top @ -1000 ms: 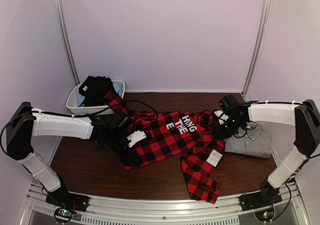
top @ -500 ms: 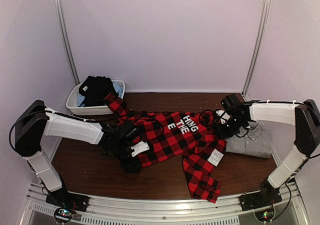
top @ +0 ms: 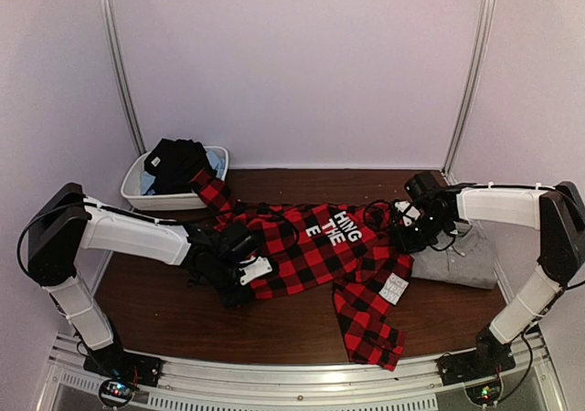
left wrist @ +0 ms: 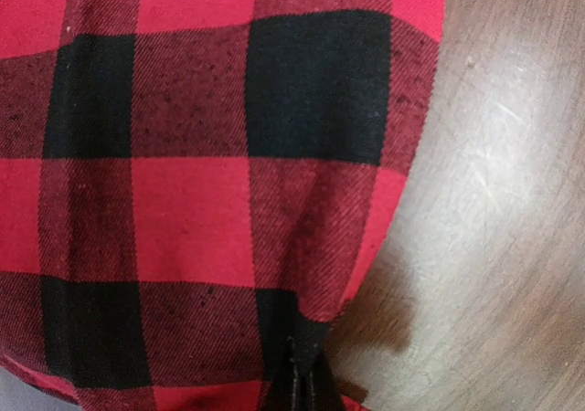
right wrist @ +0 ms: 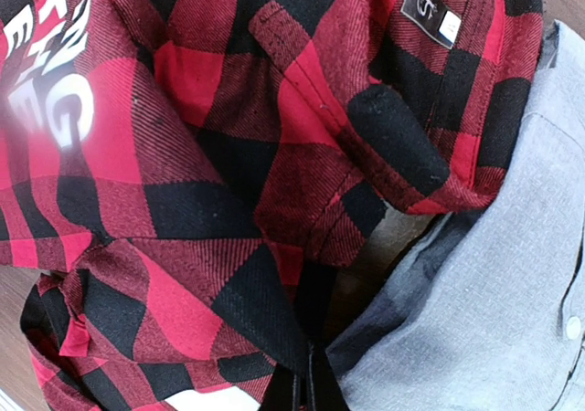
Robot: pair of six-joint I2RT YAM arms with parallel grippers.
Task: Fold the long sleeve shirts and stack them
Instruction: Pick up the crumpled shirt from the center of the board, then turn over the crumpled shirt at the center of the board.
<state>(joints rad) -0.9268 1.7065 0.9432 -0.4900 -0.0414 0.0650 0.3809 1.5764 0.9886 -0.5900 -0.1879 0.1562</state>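
Two shirts on the worktop [top: 174, 315]. The red-black flannel [top: 311, 251] lies mid-worktop, long axis left-right, one sleeve trailing to the near edge. I read white print "HING / E THE"; the white label [top: 393, 288] is too small to read. The grey shirt [top: 462, 260] sits right, partly under it. My left tool [left wrist: 303, 388] pinches the flannel's left hem, and my right tool [right wrist: 306, 388] is clamped on the flannel beside the grey.

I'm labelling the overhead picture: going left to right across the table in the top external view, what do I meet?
white tub → left end effector → red-and-black check shirt → right end effector → grey shirt
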